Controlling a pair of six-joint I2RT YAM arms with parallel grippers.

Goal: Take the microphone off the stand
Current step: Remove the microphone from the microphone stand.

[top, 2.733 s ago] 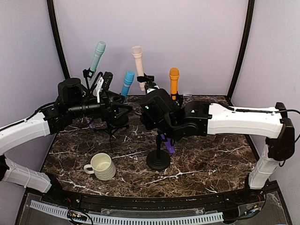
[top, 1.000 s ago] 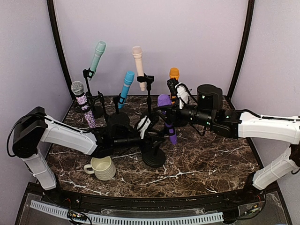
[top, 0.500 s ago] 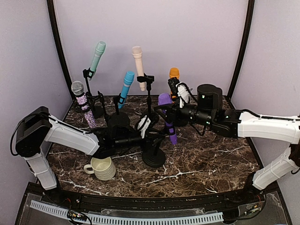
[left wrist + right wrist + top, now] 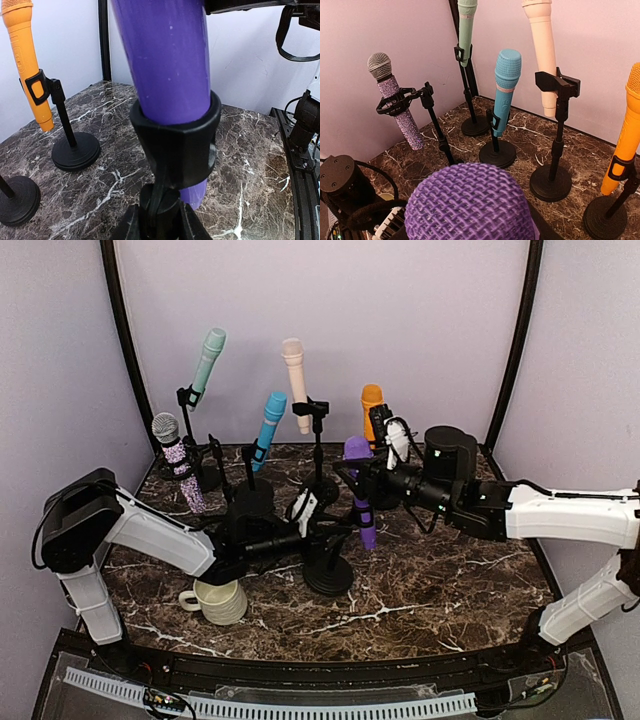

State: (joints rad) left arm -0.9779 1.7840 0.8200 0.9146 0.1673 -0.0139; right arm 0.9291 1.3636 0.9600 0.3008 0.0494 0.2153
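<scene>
Gripping purple microphone point(image 4: 358, 452) with right fingers point(image 4: 378, 478) above black plastic clip point(image 4: 175, 145); left fingers point(image 4: 127, 227) closed on post of black round-based stand point(image 4: 328, 578); microphone seated in clip.

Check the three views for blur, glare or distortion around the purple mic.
Top external: even light, no glare, purple microphone crisp; side poles look bowed. Left wrist: the microphone body and stand fill the frame, slightly soft up close; orange microphone behind is clear. Right wrist: mesh head very near yet still textured; back microphones sharp.
</scene>
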